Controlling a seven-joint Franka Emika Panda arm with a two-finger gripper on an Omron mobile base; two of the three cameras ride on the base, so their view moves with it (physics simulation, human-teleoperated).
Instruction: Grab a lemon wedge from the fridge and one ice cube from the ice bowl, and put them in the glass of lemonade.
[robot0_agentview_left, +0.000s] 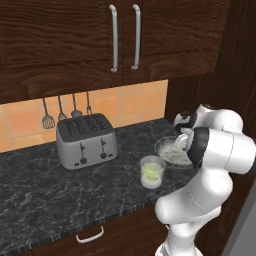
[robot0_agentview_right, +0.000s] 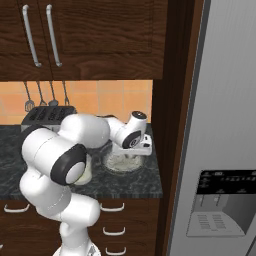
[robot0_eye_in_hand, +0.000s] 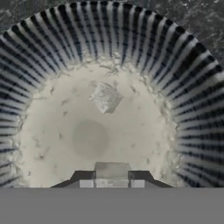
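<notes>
The ice bowl (robot0_agentview_left: 169, 151) stands on the dark counter, just right of the glass of lemonade (robot0_agentview_left: 152, 171). A yellow-green lemon wedge (robot0_agentview_left: 149, 174) lies inside the glass. My arm bends down over the bowl, and the gripper (robot0_eye_in_hand: 111, 174) is lowered into it. Looking along the hand, its two dark fingertips are shut on a grey ice cube (robot0_eye_in_hand: 112, 169) just above the bowl's whitish floor. A second ice cube (robot0_eye_in_hand: 105, 97) lies loose farther in. The ribbed wall of the ice bowl (robot0_eye_in_hand: 192, 87) rings the hand. The fridge (robot0_agentview_right: 225, 125) stands at the right with its doors shut.
A silver toaster (robot0_agentview_left: 86, 140) sits on the counter left of the glass. Utensils (robot0_agentview_left: 61, 112) hang on the tiled wall behind it. Dark wood cabinets (robot0_agentview_left: 120, 35) hang low overhead. A wood panel (robot0_agentview_right: 172, 125) separates the counter from the fridge.
</notes>
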